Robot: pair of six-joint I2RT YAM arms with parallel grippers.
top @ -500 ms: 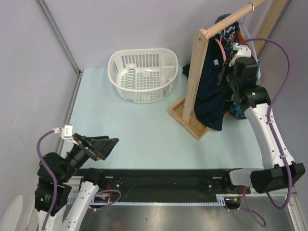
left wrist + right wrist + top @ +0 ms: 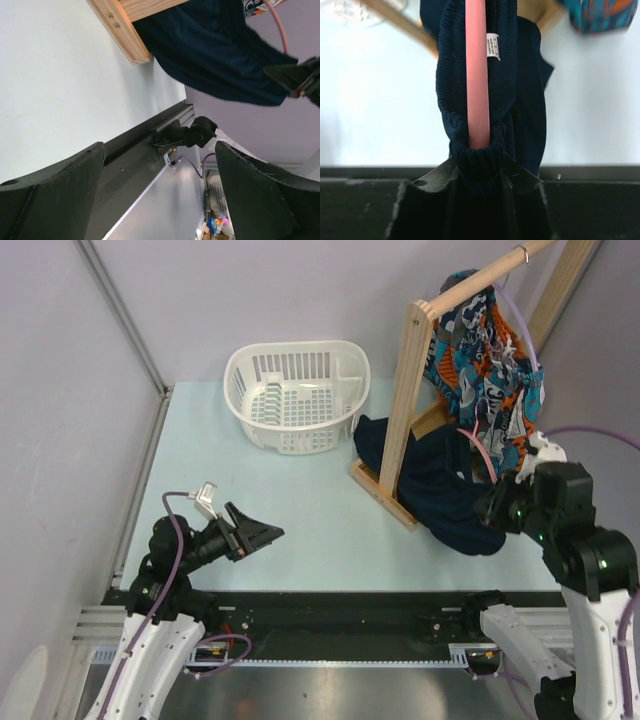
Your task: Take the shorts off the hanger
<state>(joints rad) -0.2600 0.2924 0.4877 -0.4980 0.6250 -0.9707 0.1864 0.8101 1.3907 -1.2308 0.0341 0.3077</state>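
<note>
Your right gripper (image 2: 477, 172) is clamped on the navy garment (image 2: 440, 490) wrapped round the pink hanger (image 2: 476, 75) just in front of the wooden rack (image 2: 405, 410), and your left gripper (image 2: 262, 532) gapes empty well left of it, so go on taking that navy garment off the pink hanger.

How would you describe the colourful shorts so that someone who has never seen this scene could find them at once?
At the far right of the table stands a wooden rack with a rail across its top. The shorts hang high from that rail. Their busy teal, orange, white and black print sets them apart from the plain navy garment slumped below on a pink hanger.
</note>
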